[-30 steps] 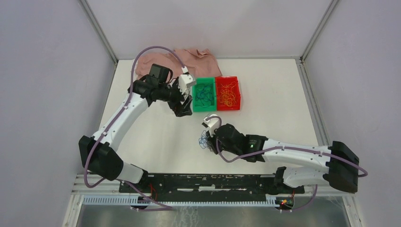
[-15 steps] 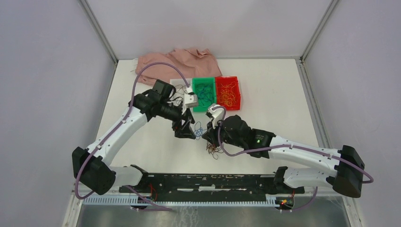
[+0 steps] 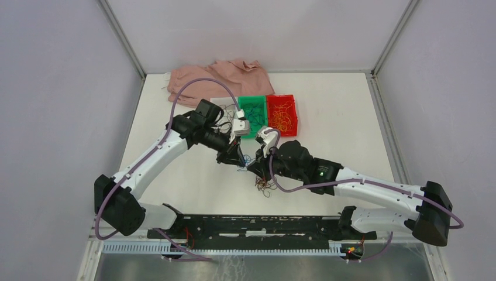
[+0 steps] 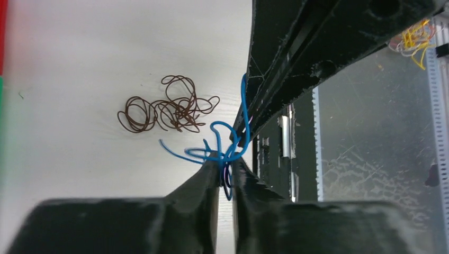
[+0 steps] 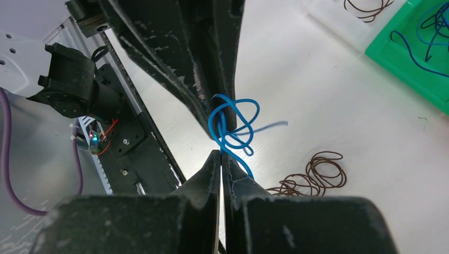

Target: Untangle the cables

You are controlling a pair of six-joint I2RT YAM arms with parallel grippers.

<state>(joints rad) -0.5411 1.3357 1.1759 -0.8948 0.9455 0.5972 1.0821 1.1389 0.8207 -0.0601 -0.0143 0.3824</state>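
Meeting over the middle of the white desk (image 3: 333,117), both arms hold the same tangle of thin, curly blue wire (image 4: 216,156) between them. The left fingers (image 4: 207,177) are drawn almost together and pinch the tangle at their tips, with a few blue loops spilling out ahead of them. The right fingers (image 5: 207,170) are pressed fully shut. One blue strand runs out from their tips, so they seem to grip the other end of the same tangle, though the contact point itself is hard to make out. In the right wrist view the two pairs of fingertips face each other closely, with only the knot of blue loops between them.

Nearer the arm bases, a loose bunch of dark brown curly wire (image 4: 164,108) lies on the desk, apart from the blue tangle and touched by neither arm.

At the far side of the desk a green plastic bin (image 3: 252,98) holds more blue wire strands (image 3: 253,114). A red plastic bin (image 3: 283,134) touches it on the right and holds yellow-orange wire strands (image 3: 282,117). A pale shallow tray (image 5: 331,13) just beside the green bin on its other side carries a few brown strands (image 5: 370,4). A crumpled pink cloth (image 3: 225,75) lies behind the bins, at the far edge.
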